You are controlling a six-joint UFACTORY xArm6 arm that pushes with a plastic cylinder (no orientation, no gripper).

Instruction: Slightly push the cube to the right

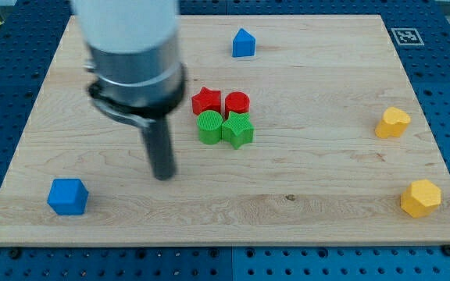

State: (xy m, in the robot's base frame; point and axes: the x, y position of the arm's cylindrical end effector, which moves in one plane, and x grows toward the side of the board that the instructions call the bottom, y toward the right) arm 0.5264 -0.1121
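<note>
Cube (68, 196), blue, sits near the board's (303, 199) bottom-left corner in the view, flat on the wood and well apart from every other block. My tip (163, 175) stands on the board to the view's right of the cube and a little higher up, with bare wood between them. That is the wrong side for this job, I judge: to push the cube rightward, the tip has to get round to the cube's left face first, and there is only a narrow strip of board left there before the edge. The arm has no fingers or jaws to open or close; the rod simply hangs straight down from its grey collar, upright.

A tight cluster lies just right of the rod: red star (206, 101) and red cylinder (237, 102) above, green cylinder (208, 126) and green star (238, 129) below, all touching or nearly touching. They look far enough from the cube that a slight push should not reach them, but the rod itself is near the green cylinder, so a careless swing could nudge it.

A blue house-shaped block (243, 43) rests near the top edge. Two yellow blocks sit near the right edge: the upper yellow block (393, 122), shape unclear, and a yellow hexagon (420, 197) lower down.

No brand or readable writing shows. The only marking is a black-and-white square tag (405, 36) at the board's top-right corner.
</note>
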